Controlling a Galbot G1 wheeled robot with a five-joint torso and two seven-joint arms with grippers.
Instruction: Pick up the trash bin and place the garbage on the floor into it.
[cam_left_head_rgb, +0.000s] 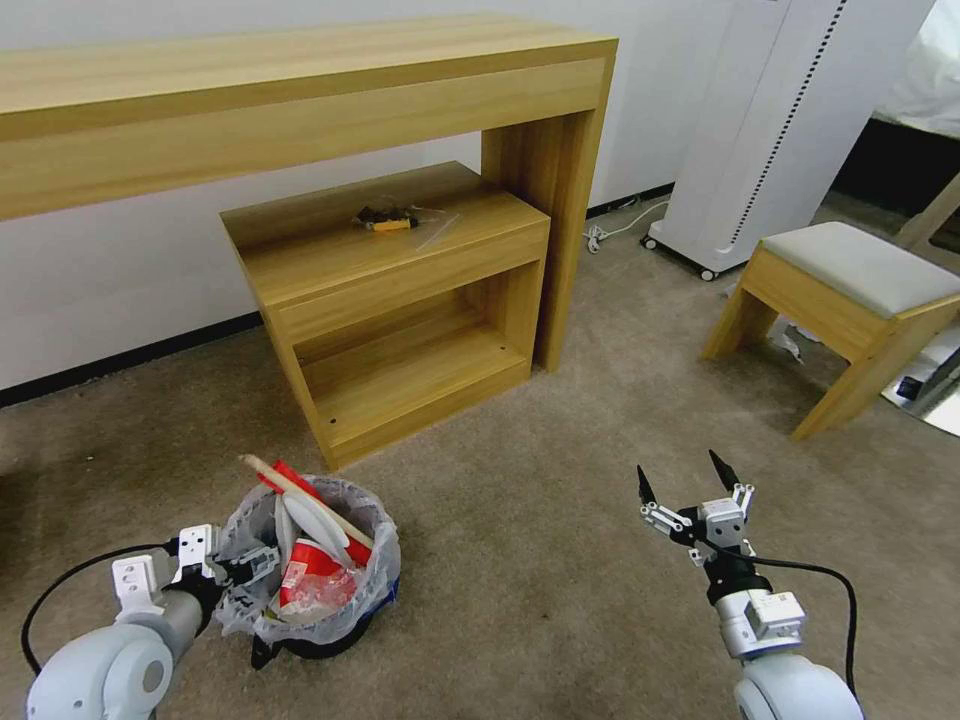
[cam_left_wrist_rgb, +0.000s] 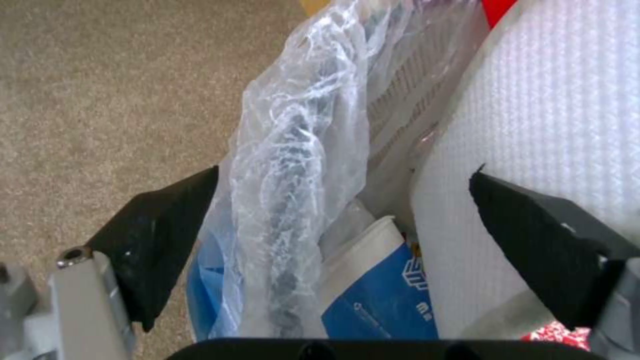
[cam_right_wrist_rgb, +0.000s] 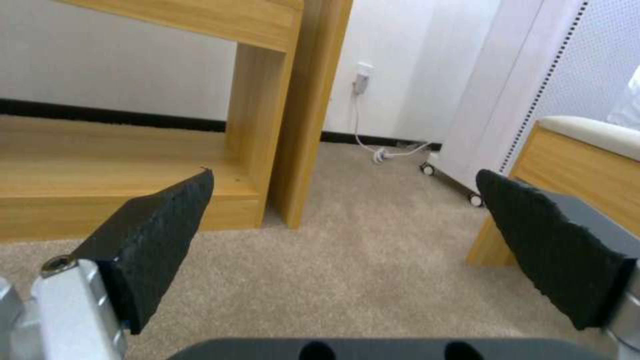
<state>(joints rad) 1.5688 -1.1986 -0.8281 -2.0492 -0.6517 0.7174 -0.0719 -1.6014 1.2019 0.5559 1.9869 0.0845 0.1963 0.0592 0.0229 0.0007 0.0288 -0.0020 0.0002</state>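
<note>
The trash bin (cam_left_head_rgb: 372, 575), black with a crinkly bag liner, stands on the beige floor (cam_left_head_rgb: 560, 560) at the lower left. The garbage is inside it: a wooden stick (cam_left_head_rgb: 300, 493), a white slipper (cam_left_head_rgb: 318, 520) and a red cup (cam_left_head_rgb: 312, 578). My left gripper (cam_left_head_rgb: 238, 578) is open at the bin's left rim. In the left wrist view its fingers (cam_left_wrist_rgb: 160, 235) straddle the bagged rim (cam_left_wrist_rgb: 293, 170), one outside, one over the slipper (cam_left_wrist_rgb: 553, 100), beside a blue cup (cam_left_wrist_rgb: 380, 295). My right gripper (cam_left_head_rgb: 682, 487) hangs open over bare carpet, holding nothing.
A low wooden shelf unit (cam_left_head_rgb: 400, 300) with a small black-and-yellow tool (cam_left_head_rgb: 388, 218) stands under a long desk (cam_left_head_rgb: 300, 90). A cushioned stool (cam_left_head_rgb: 850, 300) and a white wheeled appliance (cam_left_head_rgb: 770, 120) are at the right, with a cable (cam_left_head_rgb: 610, 232) by the wall.
</note>
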